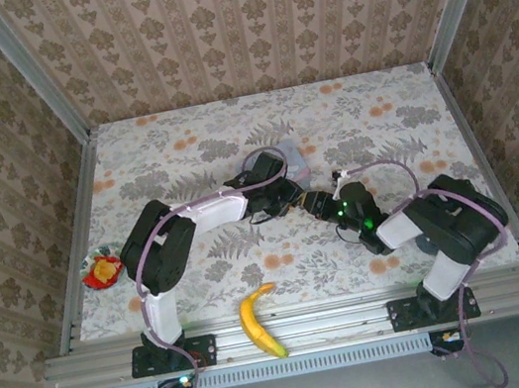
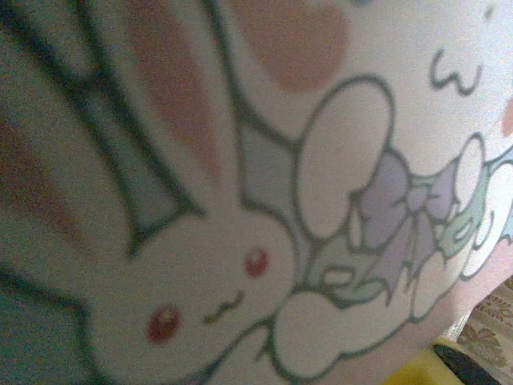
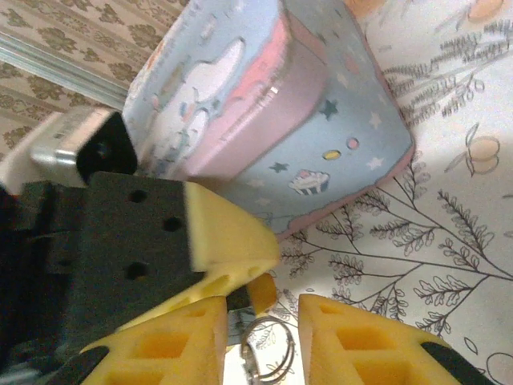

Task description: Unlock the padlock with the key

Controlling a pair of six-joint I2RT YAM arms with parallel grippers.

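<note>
Pinching what looked like the dark padlock [image 3: 237,301] beside the bunny tin [image 3: 321,120], the left gripper [image 1: 281,200] held it near a wire ring [image 3: 268,362]. The right gripper [image 3: 263,333] stood released astride that ring; closing off-centre could knock it, and any key, loose.

Tin [image 2: 256,192] looks blurred (most edges cropped off).

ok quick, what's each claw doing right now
left claw: mostly closed, likely gripping something
right claw: open, metal ring in its gap

No readable text (tin [image 3: 321,120] included)
</note>
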